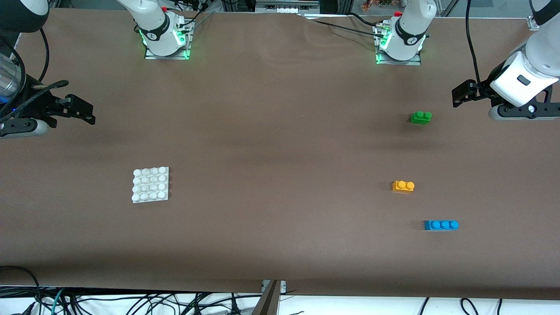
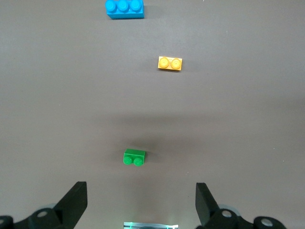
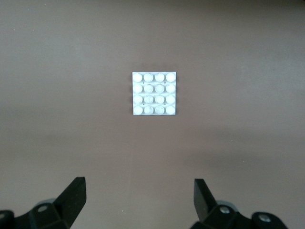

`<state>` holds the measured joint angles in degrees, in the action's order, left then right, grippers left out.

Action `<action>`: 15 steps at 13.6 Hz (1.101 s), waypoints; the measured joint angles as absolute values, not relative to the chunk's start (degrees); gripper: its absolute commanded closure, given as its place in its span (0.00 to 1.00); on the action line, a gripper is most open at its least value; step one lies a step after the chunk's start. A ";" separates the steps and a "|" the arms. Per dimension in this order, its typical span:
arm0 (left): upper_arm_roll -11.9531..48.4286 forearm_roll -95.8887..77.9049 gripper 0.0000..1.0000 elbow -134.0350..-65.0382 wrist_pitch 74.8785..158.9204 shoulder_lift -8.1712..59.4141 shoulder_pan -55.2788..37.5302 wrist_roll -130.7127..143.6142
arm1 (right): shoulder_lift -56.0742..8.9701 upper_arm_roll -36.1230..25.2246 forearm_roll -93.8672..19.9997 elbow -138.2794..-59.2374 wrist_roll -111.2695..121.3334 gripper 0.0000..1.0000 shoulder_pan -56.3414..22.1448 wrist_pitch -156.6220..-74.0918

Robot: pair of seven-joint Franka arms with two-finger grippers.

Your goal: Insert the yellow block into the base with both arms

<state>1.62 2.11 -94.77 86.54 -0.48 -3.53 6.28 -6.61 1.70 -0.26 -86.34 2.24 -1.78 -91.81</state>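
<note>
The small yellow-orange two-stud plastic brick (image 1: 403,186) lies on the brown table (image 1: 271,131) toward the left arm's end, with the green two-stud brick (image 1: 421,117) at its 12 o'clock and the blue three-stud brick (image 1: 441,225) at its 4 o'clock. The flat white square studded plate (image 1: 150,184) lies well apart, toward the right arm's end. The left gripper (image 2: 141,202) hangs over the table near the green brick, fingers spread wide, holding nothing. The right gripper (image 3: 139,198) hangs near the plate, likewise wide and empty.

Two white arms with black joint bands

Each base glows green at its foot, with a red fitting and black cables trailing off. The left gripper (image 1: 459,94) and right gripper (image 1: 85,111) are black, on grey-white rounded mounts; a small dark patch marks the left arm's white wrist shell.
</note>
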 measured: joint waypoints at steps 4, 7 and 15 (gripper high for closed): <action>1.62 2.11 0.00 -94.77 86.54 -0.49 -3.51 6.28 | -6.30 1.95 -0.05 -86.87 2.24 0.00 -1.84 -91.45; 1.62 2.11 0.00 -94.77 86.53 -0.49 -3.51 6.28 | -6.13 1.95 0.19 -87.51 2.24 0.00 -1.85 -91.52; 1.62 2.11 0.00 -94.77 86.53 -0.49 -3.51 6.28 | -3.15 1.94 1.20 -93.08 2.24 0.00 -1.85 -94.38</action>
